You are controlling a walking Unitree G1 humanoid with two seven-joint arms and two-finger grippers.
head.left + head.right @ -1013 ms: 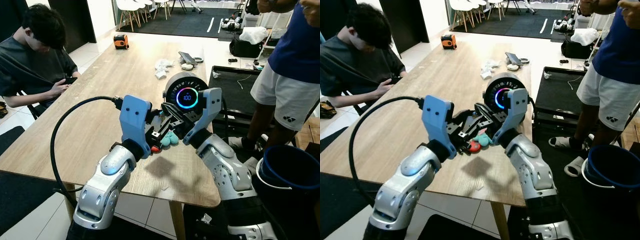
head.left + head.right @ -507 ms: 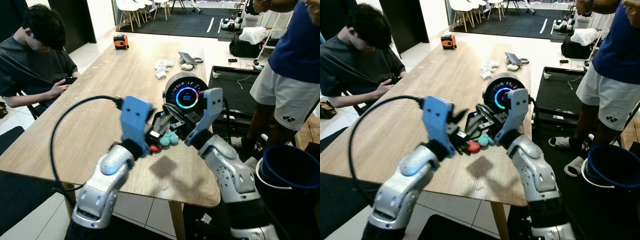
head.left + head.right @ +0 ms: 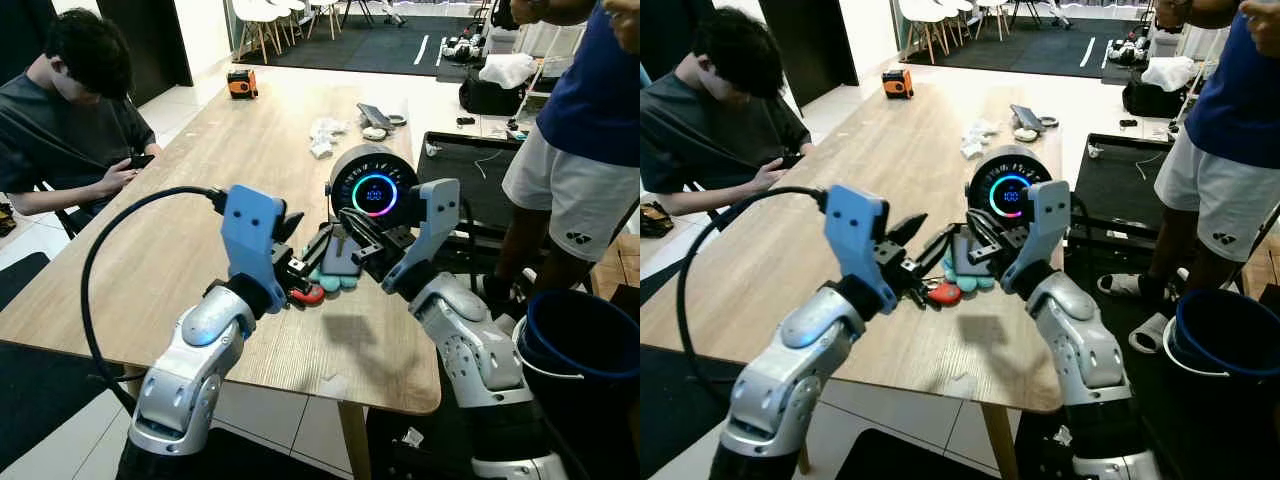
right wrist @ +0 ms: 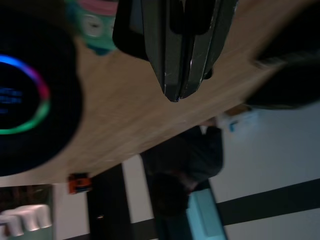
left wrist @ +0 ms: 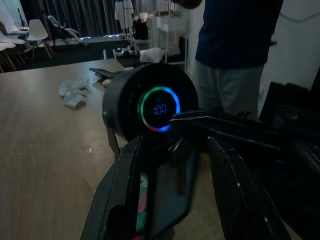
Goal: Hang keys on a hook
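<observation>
The keys are a dark fob (image 3: pixel 340 255). They hang just above the wooden table (image 3: pixel 200 190), in front of a round black device (image 3: pixel 372 186) with a glowing ring. My right gripper (image 3: pixel 347 218) is shut on the top of the keys; its fingers (image 4: pixel 182 55) are pressed together. Beside the fob on its left, my left gripper (image 3: pixel 310 232) is open. The fob (image 5: pixel 170 187) sits between its spread fingers (image 5: pixel 125 195) without being held.
A person (image 3: pixel 70 110) sits at the table's left side and another (image 3: pixel 580 130) stands at the right. A blue bucket (image 3: pixel 580 340) is on the floor by my right arm. Crumpled paper (image 3: pixel 325 135) and an orange tape measure (image 3: pixel 240 83) lie farther along the table.
My left gripper has opened, letting go of the keys. The right gripper keeps hold of them, and the fob now hangs in plain sight.
</observation>
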